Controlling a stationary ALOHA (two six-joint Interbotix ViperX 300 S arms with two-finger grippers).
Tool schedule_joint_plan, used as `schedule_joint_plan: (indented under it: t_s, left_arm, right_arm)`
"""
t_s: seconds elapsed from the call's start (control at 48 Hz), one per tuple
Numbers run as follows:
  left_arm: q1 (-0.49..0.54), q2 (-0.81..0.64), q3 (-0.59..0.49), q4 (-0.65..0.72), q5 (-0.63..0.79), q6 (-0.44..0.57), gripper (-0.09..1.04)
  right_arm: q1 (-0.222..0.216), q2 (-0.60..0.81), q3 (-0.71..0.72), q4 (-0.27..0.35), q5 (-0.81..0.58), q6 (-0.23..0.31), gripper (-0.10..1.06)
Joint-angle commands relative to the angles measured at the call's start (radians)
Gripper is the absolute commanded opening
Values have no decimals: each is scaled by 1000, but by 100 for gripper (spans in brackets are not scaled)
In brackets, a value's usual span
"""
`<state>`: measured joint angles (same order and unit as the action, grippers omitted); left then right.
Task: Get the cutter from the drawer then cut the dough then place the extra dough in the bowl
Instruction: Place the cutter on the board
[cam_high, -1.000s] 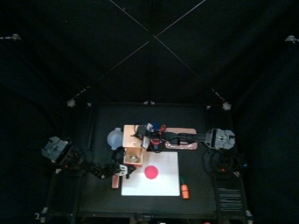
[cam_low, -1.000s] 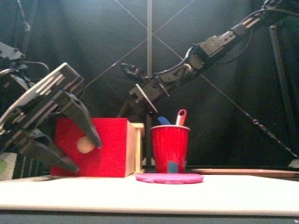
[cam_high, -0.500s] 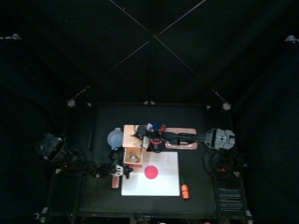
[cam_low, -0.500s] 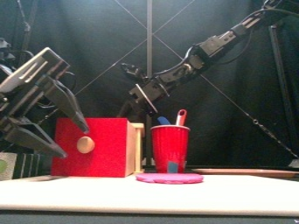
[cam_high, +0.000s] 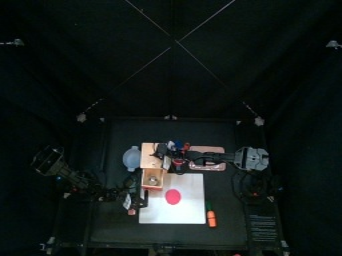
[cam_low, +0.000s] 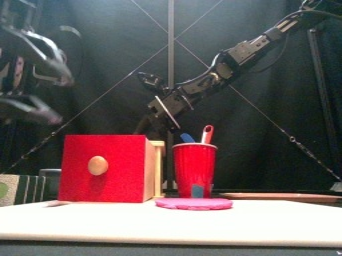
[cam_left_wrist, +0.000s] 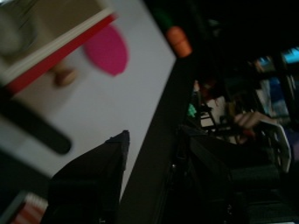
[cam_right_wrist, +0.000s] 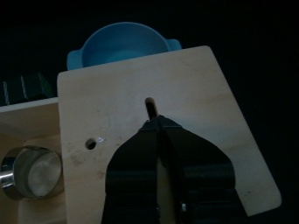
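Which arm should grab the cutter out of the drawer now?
Right. The right pincer sits shut on the box top, probably steadying it. The left pincer is moving away from the open drawer, which holds the cutter.

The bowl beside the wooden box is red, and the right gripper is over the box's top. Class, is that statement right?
Not quite: the bowl is blue-grey, not red, as the top view shows. The rest stands: it sits beside the wooden box, and the right gripper is over the box's top.
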<state>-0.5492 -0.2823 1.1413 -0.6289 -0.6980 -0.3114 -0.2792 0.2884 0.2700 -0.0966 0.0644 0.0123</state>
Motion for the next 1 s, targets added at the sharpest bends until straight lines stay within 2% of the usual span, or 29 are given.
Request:
schedule_joint_plan:
  t_s: [0.021,0.312,0.417,0.521,0.708,0.875,1.0]
  left_arm:
    - [49,-20,11,114,-104,71,83]
    - [129,-98,84,252,-264,206,83]
    - [144,-149,109,267,-268,242,83]
    - [158,-206,149,267,-268,278,83]
    - [187,-270,190,244,-267,299,83]
    - [242,-285,212,244,-267,305,83]
    - [268,-285,239,259,-265,321,83]
  right_arm:
    - [25,-40,-26,3,29,2,2]
    - [115,-109,-63,17,137,2,4]
    - [149,-133,-63,38,149,2,16]
    - [166,-150,-57,54,156,3,35]
    - [169,-146,-55,100,169,3,63]
    - [173,-124,-60,118,173,2,69]
    - [195,-101,-72,114,183,3,72]
